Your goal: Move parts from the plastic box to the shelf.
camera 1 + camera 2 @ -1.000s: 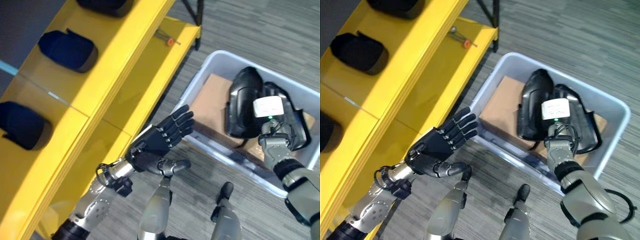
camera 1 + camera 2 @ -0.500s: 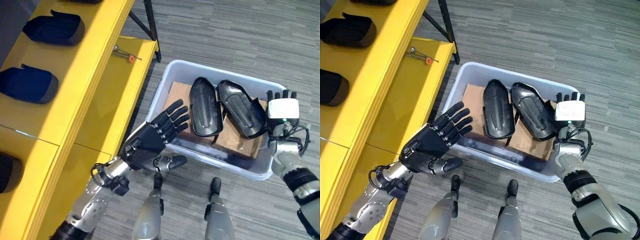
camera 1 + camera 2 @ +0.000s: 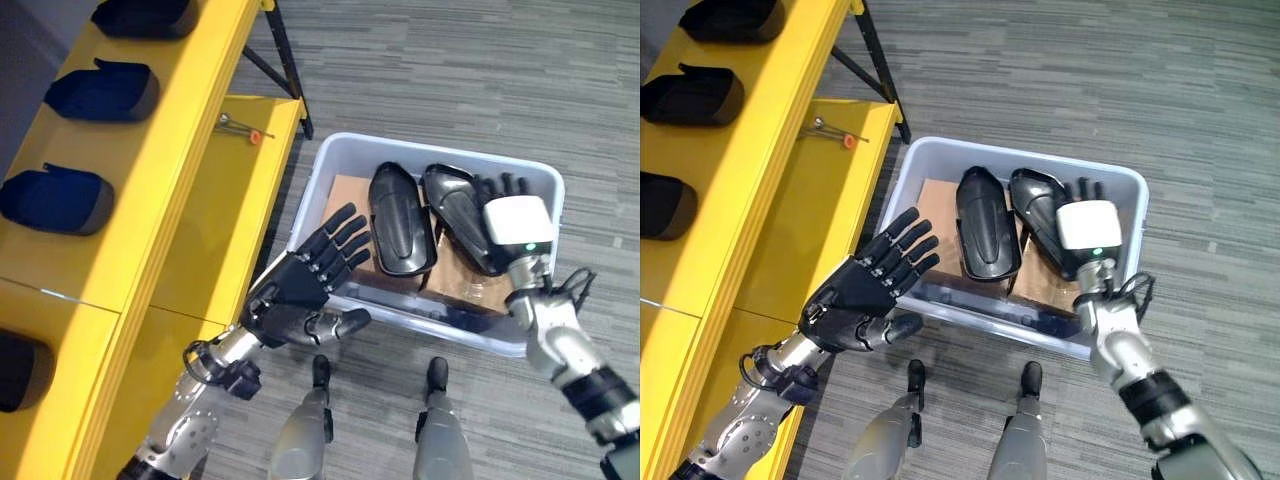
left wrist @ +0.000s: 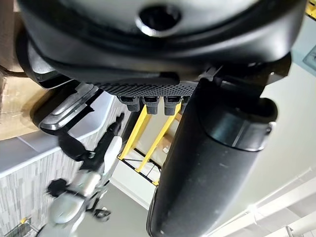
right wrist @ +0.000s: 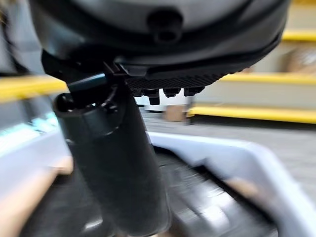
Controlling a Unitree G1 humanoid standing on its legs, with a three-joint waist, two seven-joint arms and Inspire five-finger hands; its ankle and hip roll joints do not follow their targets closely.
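A pale plastic box (image 3: 330,160) stands on the floor beside the yellow shelf (image 3: 185,160). Two black shell-shaped parts lie in it on cardboard (image 3: 347,192): one (image 3: 400,222) in the middle, another (image 3: 452,205) to its right. My right hand (image 3: 517,222), white-backed, hovers over the right part with straight fingers (image 3: 497,186), open and holding nothing. By the box's near left corner my left hand (image 3: 300,290) is held up, open and empty. The right wrist view shows the thumb (image 5: 116,168) above the box's inside.
Three dark parts (image 3: 103,90) (image 3: 57,198) (image 3: 145,15) sit on the shelf's upper level, with another at the left edge (image 3: 18,370). A small tool with an orange tip (image 3: 240,127) lies on the lower level. Grey carpet surrounds the box.
The camera has shifted. My right hand has come in from the box's right rim to above the right black part. The left hand stays open by the near left corner.
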